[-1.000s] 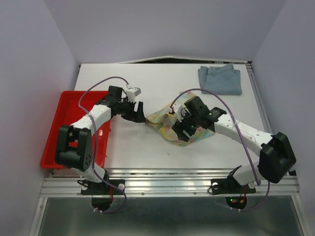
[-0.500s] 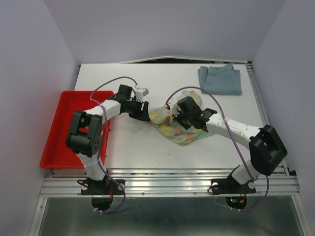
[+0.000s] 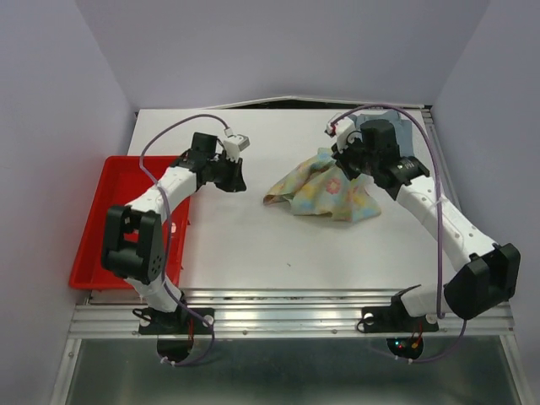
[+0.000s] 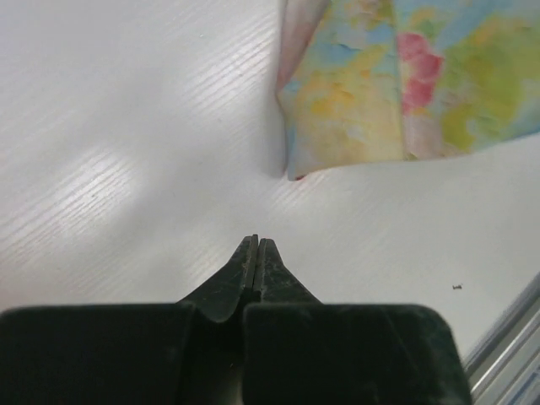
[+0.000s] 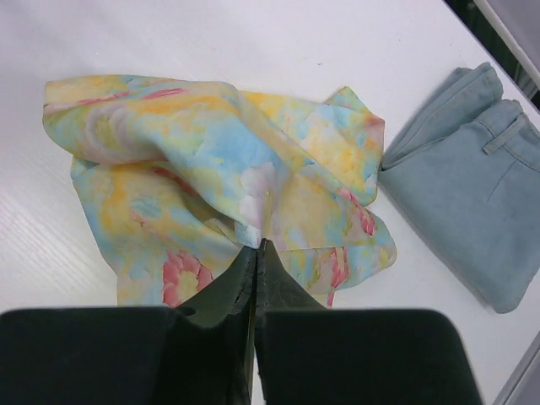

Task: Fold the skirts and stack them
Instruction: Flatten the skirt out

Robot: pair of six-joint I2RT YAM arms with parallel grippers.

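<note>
The floral skirt (image 3: 325,192) lies bunched in the middle of the white table (image 3: 236,245), its far edge lifted. My right gripper (image 3: 344,164) is shut on a pinch of that raised fabric; in the right wrist view the closed tips (image 5: 257,249) bite a fold of the pastel cloth (image 5: 211,160). The folded light blue denim skirt (image 5: 472,186) rests just beyond, at the far right; my right arm hides most of it in the top view. My left gripper (image 3: 239,181) is shut and holds nothing. It hovers left of the floral skirt's corner (image 4: 337,126), its tips (image 4: 256,245) clear of the cloth.
A red tray (image 3: 93,245) sits off the table's left edge, under the left arm. Pale walls close in on three sides. A metal rail runs along the near edge (image 3: 287,316).
My right gripper, shut on the floral skirt, has swung back and to the right, dragging the cloth toward the denim skirt. My left gripper has shut empty and moved slightly toward the far side.
</note>
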